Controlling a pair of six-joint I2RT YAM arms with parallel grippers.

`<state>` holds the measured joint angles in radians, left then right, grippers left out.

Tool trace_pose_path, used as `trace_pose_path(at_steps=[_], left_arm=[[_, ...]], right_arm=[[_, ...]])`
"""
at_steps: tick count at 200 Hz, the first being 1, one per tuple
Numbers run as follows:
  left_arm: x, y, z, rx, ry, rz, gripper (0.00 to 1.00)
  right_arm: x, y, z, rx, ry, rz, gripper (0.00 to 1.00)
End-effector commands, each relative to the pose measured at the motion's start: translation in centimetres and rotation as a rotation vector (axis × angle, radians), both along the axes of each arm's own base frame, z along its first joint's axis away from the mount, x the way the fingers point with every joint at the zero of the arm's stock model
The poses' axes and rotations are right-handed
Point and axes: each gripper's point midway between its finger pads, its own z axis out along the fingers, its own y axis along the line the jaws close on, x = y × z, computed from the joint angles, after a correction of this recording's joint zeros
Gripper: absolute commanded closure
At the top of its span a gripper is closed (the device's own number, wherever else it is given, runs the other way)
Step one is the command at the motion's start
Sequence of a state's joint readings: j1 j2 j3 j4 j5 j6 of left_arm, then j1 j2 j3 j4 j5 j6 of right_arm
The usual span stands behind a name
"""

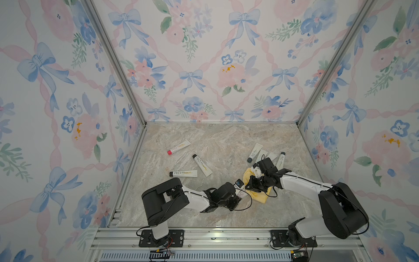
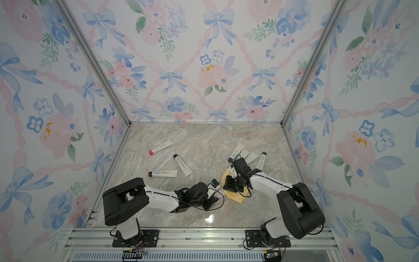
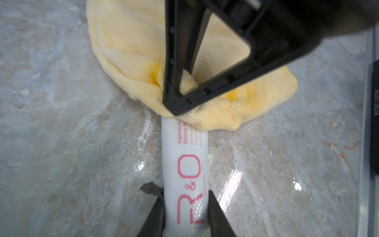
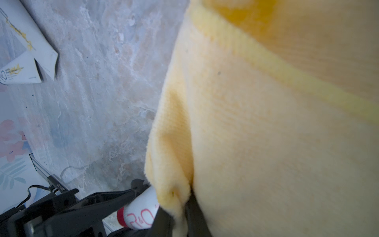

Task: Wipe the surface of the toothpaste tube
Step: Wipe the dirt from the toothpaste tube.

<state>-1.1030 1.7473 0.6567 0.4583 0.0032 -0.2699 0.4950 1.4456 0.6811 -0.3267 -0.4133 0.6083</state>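
Observation:
The toothpaste tube (image 3: 184,164) is white with red R&O lettering and a red cap (image 4: 120,217). My left gripper (image 3: 185,205) is shut on its cap end and holds it just above the marble floor. The tube's far end lies under a yellow cloth (image 3: 127,51). My right gripper (image 3: 176,106) is shut on a pinched fold of that cloth (image 4: 266,123), and its tips press down where cloth meets tube. In both top views the two grippers (image 1: 237,195) (image 1: 248,184) meet at the cloth (image 1: 260,195) near the middle front.
Three more tubes lie at the left middle: a red-capped one (image 1: 179,147) and two black-capped ones (image 1: 202,165) (image 1: 183,173). Several tubes (image 1: 255,152) cluster behind the right arm. Floral walls close in three sides; an aluminium rail (image 1: 204,236) runs along the front.

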Motion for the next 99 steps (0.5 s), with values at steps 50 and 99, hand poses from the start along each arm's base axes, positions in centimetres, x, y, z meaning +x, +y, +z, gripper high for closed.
trace_pose_path(at_steps=[50, 99], left_arm=[[-1.9, 2.8, -3.9, 0.144, 0.079, -0.017, 0.74], [-1.9, 2.8, -4.0, 0.145, 0.081, -0.021, 0.73]], right_arm=[[-3.0, -5.4, -3.5, -0.199, 0.15, -0.069, 0.87], [0.5, -8.2, -3.6, -0.227, 0.12, -0.177, 0.87]])
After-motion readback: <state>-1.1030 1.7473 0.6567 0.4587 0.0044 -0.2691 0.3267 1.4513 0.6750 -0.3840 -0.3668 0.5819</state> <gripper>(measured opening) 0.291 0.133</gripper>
